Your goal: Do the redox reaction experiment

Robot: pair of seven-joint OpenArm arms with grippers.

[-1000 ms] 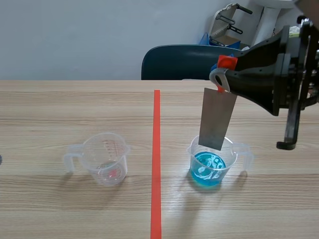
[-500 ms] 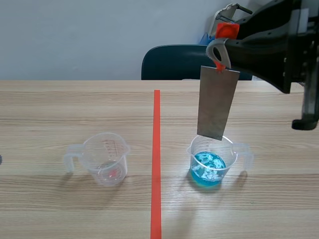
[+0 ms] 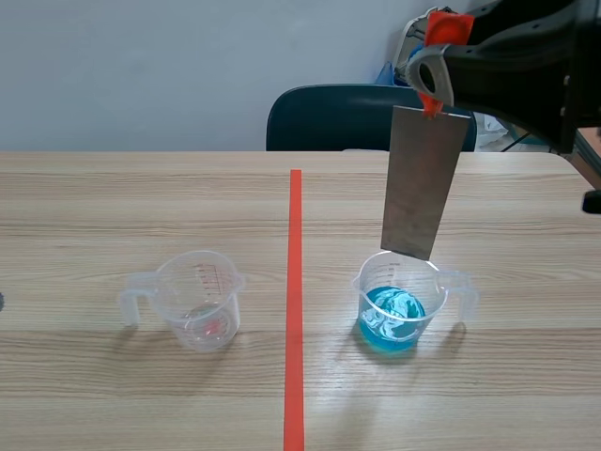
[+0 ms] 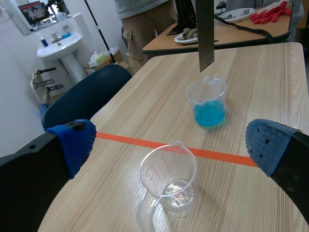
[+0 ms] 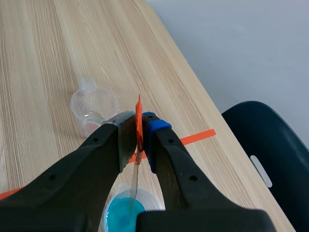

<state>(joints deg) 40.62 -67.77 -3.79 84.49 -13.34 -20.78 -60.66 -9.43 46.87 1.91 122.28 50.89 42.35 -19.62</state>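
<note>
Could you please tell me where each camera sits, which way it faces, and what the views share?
Scene view: between the arms, facing across the table; the right gripper, high, is shut on the plate above the blue cup.
Left wrist view: on the left arm, looking forward and down past the open left gripper at the clear cup.
Right wrist view: on the right arm, looking down past its fingers along the plate's edge.
Shared: both cups and the plate show in all three.
</note>
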